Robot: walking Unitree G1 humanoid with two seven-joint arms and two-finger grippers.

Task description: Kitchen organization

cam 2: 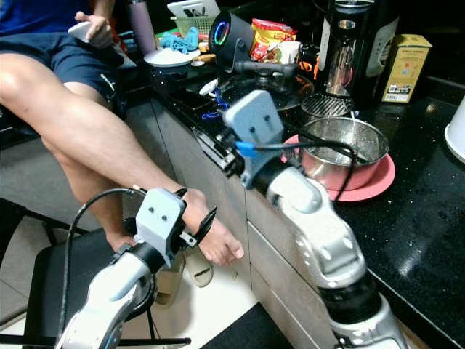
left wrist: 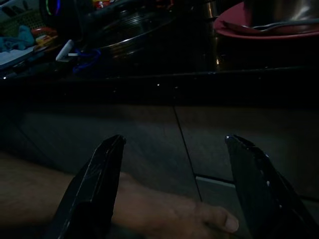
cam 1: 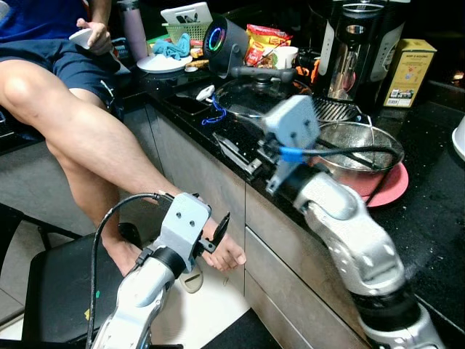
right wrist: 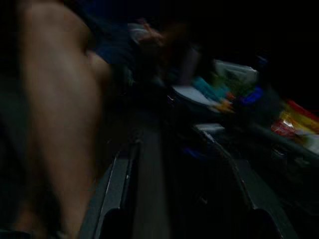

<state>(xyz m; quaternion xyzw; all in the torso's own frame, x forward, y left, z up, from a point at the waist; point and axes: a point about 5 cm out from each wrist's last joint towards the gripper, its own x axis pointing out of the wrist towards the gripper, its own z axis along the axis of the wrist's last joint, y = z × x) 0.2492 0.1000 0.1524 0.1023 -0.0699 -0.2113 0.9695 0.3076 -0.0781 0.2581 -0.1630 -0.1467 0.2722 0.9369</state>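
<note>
Left gripper [left wrist: 169, 189]: fingers wide apart, holding nothing, lower centre, near person's foot [cam 1: 221, 251]. Right gripper [right wrist: 174, 199]: fingers apart, empty, over counter edge [cam 1: 240, 174]. Steel bowl [cam 1: 356, 145] on pink plate [cam 1: 389, 190], centre-right.

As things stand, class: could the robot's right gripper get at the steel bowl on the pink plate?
Probably yes. The right gripper is raised over the counter edge, the steel bowl sits just beside that arm, and nothing stands between them.

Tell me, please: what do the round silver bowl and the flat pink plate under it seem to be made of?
The round silver bowl looks like polished steel: its wall mirrors light. The flat pink plate beneath it looks like matte plastic, perhaps melamine: even colour, no gleam.
</note>
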